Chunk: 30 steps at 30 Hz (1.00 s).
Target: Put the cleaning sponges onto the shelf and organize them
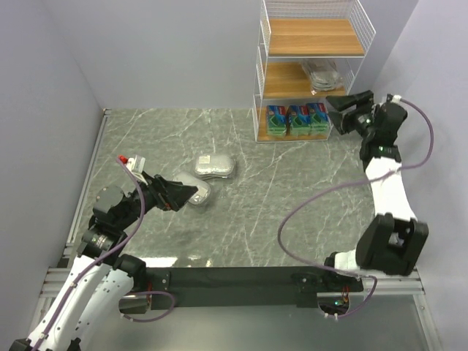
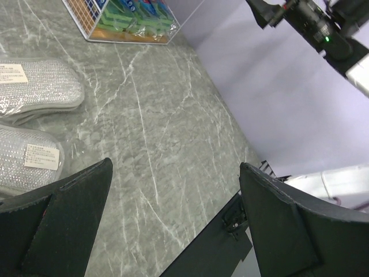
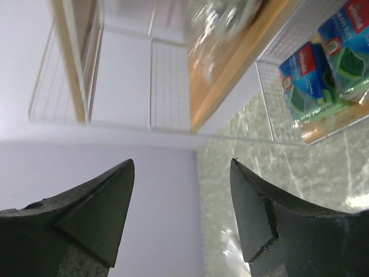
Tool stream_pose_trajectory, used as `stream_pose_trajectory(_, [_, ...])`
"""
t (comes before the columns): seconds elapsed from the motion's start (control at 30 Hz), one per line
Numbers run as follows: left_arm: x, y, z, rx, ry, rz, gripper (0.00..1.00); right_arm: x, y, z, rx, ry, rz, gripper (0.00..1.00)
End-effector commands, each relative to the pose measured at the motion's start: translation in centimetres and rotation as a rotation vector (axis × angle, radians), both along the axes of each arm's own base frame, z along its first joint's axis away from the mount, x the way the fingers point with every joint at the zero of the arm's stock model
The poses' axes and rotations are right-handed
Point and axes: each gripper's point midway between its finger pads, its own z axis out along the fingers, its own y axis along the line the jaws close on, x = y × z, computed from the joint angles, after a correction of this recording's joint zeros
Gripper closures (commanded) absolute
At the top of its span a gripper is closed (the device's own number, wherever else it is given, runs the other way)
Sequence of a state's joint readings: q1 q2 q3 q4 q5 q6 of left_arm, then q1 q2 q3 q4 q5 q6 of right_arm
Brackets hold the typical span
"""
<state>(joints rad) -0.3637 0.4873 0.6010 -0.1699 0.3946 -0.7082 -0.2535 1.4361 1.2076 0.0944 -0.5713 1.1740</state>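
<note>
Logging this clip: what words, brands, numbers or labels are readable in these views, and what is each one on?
No text reads clearly in any view.
Green sponge packs: white lettering on red-and-blue labels, too blurred to read.
Near silver sponge: white sticker with dark print, too small to read.
Far silver sponge: white sticker with dark print, too small to read.

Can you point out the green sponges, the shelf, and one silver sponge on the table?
green sponges (image 1: 297, 119): overhead view, middle pack's label.
shelf (image 1: 314, 35): overhead view, bare top board.
silver sponge (image 1: 214, 166): overhead view, farther one's wrapped top.
</note>
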Motion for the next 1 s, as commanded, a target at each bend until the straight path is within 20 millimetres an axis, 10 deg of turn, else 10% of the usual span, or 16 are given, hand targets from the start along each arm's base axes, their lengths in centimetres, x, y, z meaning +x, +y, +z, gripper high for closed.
stream_pose_trajectory(0.0, [0.0,-0.2,1.0,-0.021,-0.038,-0.007,0.01,-3.5,3.2,-0.9,-0.131,-0.057,0.094,0.26])
stream_pose_trajectory(0.33, [0.3,-0.6,0.8,-0.02,-0.024,-0.024,0.02,-9.2,16.0,-10.1,-0.422,-0.03,0.39,0.18])
stream_pose_trajectory(0.57, [-0.2,-0.1,1.1,-0.027,-0.029,-0.008,0.01,-5.4,22.4,-18.6,-0.555,0.086,0.672,0.17])
stream_pose_trajectory(0.97, [-0.4,0.3,0.9,-0.004,-0.027,0.011,0.01,-0.9,27.5,-23.4,-0.688,0.118,0.724,0.15])
